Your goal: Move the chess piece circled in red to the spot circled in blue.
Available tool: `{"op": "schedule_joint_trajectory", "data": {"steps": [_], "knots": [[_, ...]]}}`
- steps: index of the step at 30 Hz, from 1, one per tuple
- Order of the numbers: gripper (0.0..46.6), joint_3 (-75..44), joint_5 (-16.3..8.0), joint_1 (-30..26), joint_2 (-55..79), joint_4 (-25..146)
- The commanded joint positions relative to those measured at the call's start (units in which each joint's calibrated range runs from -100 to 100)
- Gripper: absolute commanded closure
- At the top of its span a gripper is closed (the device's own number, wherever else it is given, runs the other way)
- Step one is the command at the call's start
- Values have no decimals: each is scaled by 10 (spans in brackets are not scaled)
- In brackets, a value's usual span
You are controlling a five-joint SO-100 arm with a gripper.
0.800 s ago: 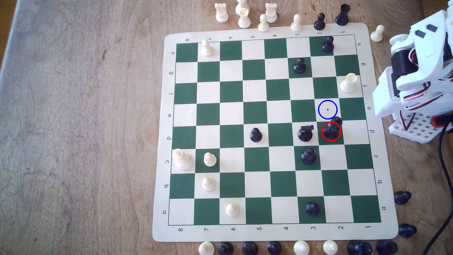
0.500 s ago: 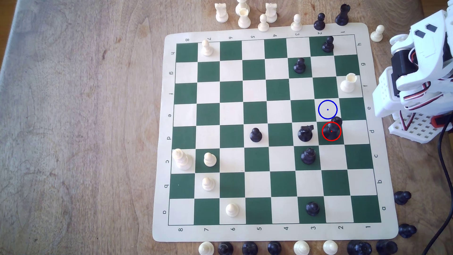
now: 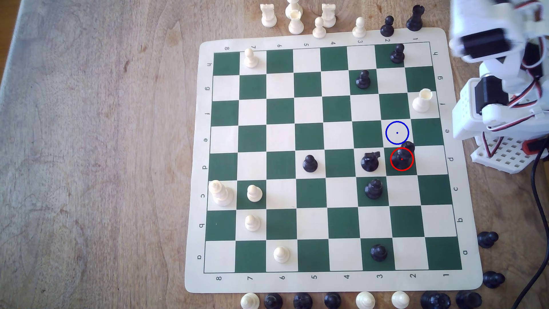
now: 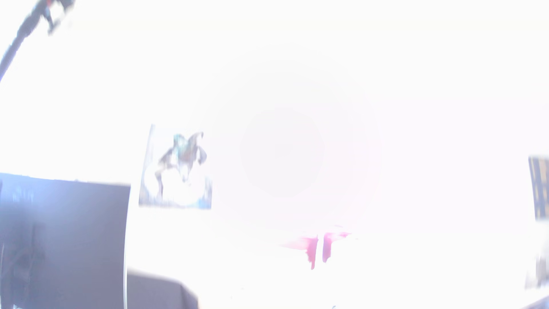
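Note:
The chess piece circled in red point(image 3: 401, 159) is a tall glossy black piece standing upright on a green square near the board's right side in the exterior view. The spot circled in blue point(image 3: 397, 132) is the bare cream square directly behind it. My arm point(image 3: 487, 41) is white with black motors. It is raised and motion-blurred beyond the board's far right corner, well apart from the piece. The blur hides how the jaws stand. The wrist view is washed out by glare and points at the room.
A black knight point(image 3: 370, 162) stands one square to the exterior view's left of the circled piece, and a black pawn point(image 3: 373, 188) diagonally in front. A white piece point(image 3: 421, 101) sits nearer the arm's base point(image 3: 505, 154). Captured pieces line the mat's point(image 3: 463, 178) edges.
The arm's upper part has swung up and toward the exterior view's left, over the board's far right corner, and is blurred. No chess piece has moved.

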Motion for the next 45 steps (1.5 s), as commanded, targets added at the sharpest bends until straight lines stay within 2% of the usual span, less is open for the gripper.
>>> {"op": "schedule_joint_trajectory", "data": {"steps": [1, 4, 7, 9, 10, 13, 14, 16, 17, 19, 20, 22, 23, 26, 37, 45], "knots": [[464, -157, -2, 2, -4, 335], [464, -196, -2, -4, -4, 410], [451, -281, -15, 17, -4, 613], [362, -296, -21, 25, -4, 655], [338, -298, -28, 19, 1, 661], [363, -329, -33, 19, 44, 706], [394, -378, -26, 5, 97, 776], [397, -410, -23, -28, 136, 835], [394, -414, -26, -44, 144, 843], [381, -406, -16, -79, 155, 878], [377, -405, -16, -84, 162, 891], [340, -405, -14, -84, 176, 909], [324, -402, -5, -82, 187, 923], [311, -402, 2, -88, 210, 938], [316, -378, 15, -156, 289, 1039], [315, -293, 29, -135, 309, 1010]]}}
